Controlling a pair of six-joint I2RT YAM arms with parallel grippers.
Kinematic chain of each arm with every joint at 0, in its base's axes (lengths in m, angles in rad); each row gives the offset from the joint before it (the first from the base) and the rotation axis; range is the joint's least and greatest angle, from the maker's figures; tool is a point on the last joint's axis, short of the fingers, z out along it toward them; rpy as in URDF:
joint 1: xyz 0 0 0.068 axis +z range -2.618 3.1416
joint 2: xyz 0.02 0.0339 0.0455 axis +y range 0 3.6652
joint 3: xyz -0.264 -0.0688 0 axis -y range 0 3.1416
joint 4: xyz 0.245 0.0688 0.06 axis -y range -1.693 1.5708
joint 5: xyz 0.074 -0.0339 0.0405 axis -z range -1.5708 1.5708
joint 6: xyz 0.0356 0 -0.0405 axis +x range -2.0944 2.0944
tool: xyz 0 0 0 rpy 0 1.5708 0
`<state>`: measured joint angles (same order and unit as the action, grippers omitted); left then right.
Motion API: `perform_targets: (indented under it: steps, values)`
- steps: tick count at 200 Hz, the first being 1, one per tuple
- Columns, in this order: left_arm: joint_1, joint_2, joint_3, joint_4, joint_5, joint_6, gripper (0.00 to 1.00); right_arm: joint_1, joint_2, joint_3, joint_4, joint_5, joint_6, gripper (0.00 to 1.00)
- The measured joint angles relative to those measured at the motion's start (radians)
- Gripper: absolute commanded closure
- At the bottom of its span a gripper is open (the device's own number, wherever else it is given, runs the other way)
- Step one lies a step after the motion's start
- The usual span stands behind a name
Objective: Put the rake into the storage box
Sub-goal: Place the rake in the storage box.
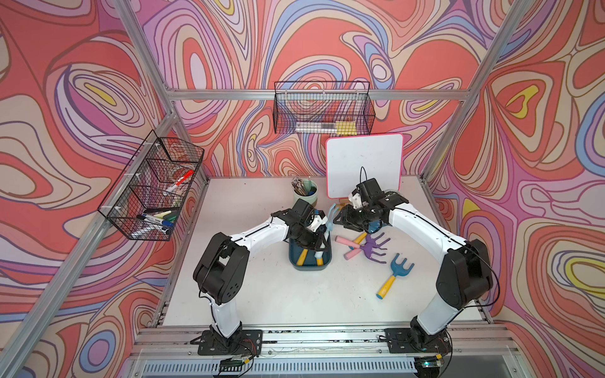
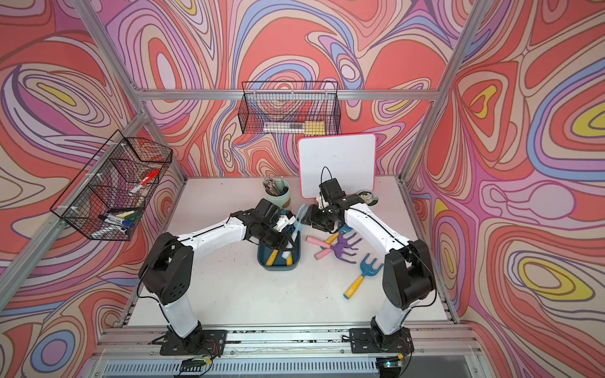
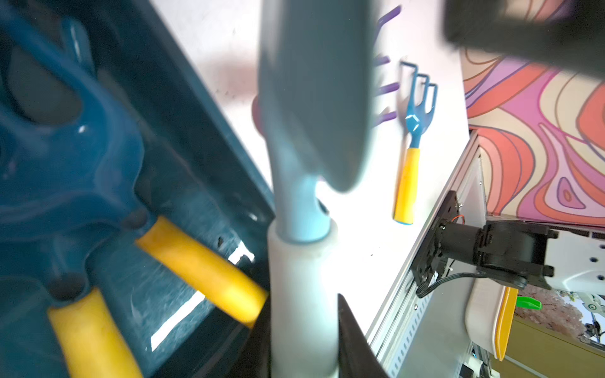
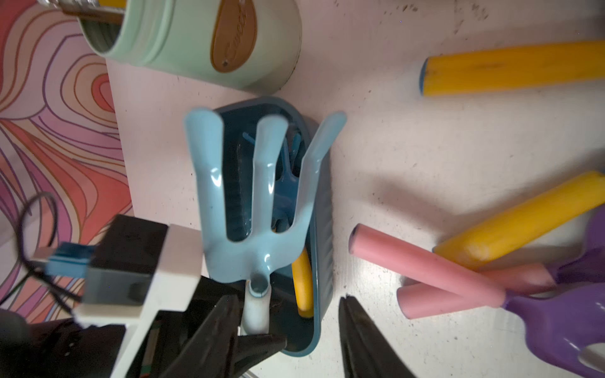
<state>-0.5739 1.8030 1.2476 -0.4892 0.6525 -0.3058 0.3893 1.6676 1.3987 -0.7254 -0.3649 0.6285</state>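
While the left gripper (image 1: 319, 243) clamped the rake (image 1: 330, 217) by its white handle, it stood steeply tilted over the right side of the storage box (image 1: 309, 269), handle end low inside, prongs up toward the far side. Couldn't tell if the handle touched bottom. Right gripper (image 4: 287, 296) sat just right of the prongs, jaws apart, holding nothing. Two yellow-handled tools (image 1: 302, 257) lay in the box.
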Motion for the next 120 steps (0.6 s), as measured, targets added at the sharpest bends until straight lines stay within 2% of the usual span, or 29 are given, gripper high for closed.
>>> perform_targets:
  steps: [77, 115, 120]
  values:
    - [0.091, -0.035, -0.120, 0.012, -0.019, -0.043, 1.00, -0.009, -0.037, -0.038, 0.042, 0.035, 0.011, 0.49]
    - [0.097, -0.032, -0.129, 0.006, -0.023, -0.042, 1.00, -0.011, -0.037, -0.042, 0.035, 0.035, 0.009, 0.49]
    - [0.096, -0.028, -0.129, 0.005, -0.023, -0.042, 0.96, -0.012, -0.037, -0.042, 0.034, 0.035, 0.009, 0.49]
